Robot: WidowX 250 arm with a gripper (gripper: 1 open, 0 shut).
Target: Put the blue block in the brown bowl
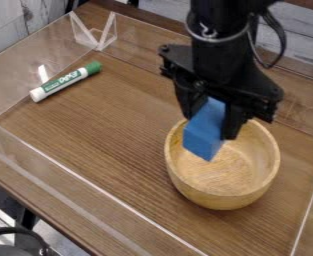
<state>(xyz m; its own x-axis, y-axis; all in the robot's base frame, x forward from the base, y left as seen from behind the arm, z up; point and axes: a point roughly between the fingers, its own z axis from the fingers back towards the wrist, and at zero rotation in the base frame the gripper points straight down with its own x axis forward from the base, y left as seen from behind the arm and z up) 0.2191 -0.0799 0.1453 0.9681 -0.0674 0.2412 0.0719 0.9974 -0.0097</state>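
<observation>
The brown bowl (224,160) is sitting on the wooden tabletop (79,140), right of centre, and what shows of its grained inside is holding nothing; its far-left part is lying behind the blue block (208,129). The block is hanging tilted in the air in front of the bowl's inside, its lower corner showing against the bowl's floor (whether it is touching the wood is not possible to say from this angle).

The black gripper (219,105) is pointing steeply downward from above the bowl, its jaws clamping the block's upper end between them, with the dark arm rising out of the top edge of the view.

A green-and-white marker (65,81) is lying well away to the left on the table, near a clear plastic wall (25,55) that is running around the work area. The block's upper end is disappearing between the fingers, and the arm's upper part is being cut off by the frame.
</observation>
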